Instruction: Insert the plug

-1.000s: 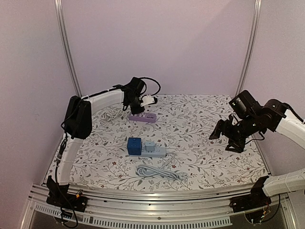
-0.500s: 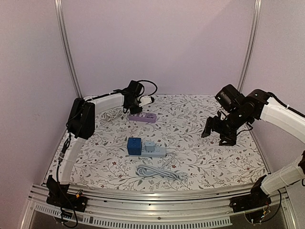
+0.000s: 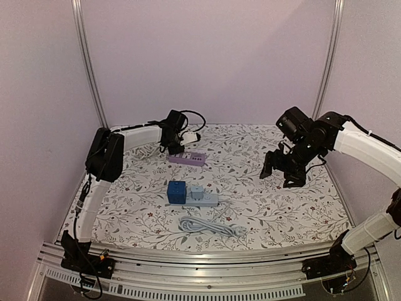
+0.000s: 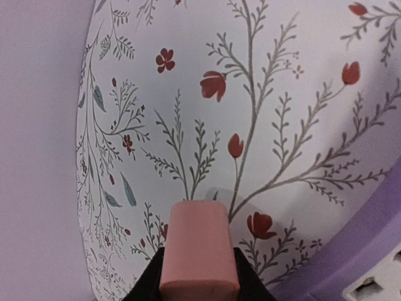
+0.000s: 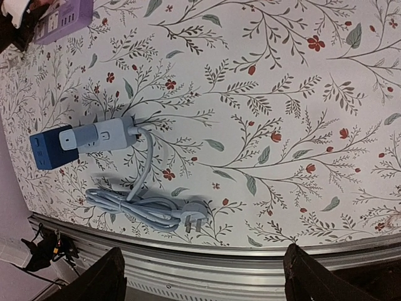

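Left fingers (image 4: 145, 290) pinch a pink block (image 4: 199, 251), possibly the plug, beside the purple power strip (image 3: 187, 158). Right fingers (image 5: 106, 279) spread wide over the table (image 5: 282, 94).

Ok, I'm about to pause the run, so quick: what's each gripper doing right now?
Left gripper: closed on the plug.
Right gripper: open, holding nothing.

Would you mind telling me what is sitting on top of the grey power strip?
A blue cube adapter and a smaller pale grey adapter sit on the grey power strip. The strip's face beneath them is covered.
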